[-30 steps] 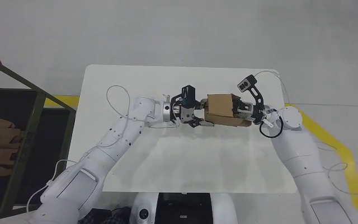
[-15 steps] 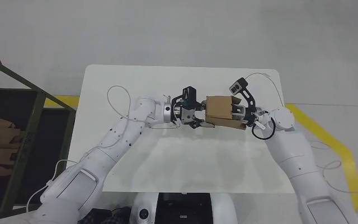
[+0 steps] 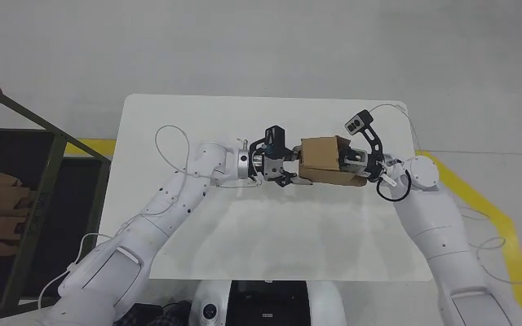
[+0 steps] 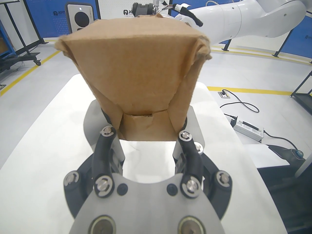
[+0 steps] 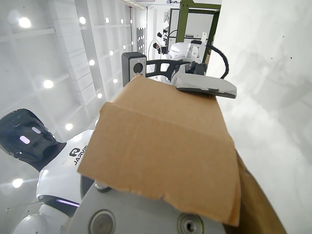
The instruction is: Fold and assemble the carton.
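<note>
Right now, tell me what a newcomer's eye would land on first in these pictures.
The brown carton draws the eye first, held over the middle of the white table between the two arms. The left gripper clamps one end of it from both sides, while the right gripper meets the opposite end.

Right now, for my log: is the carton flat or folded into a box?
Folded into a box: the carton shows top and side faces, between left gripper and right gripper.
</note>
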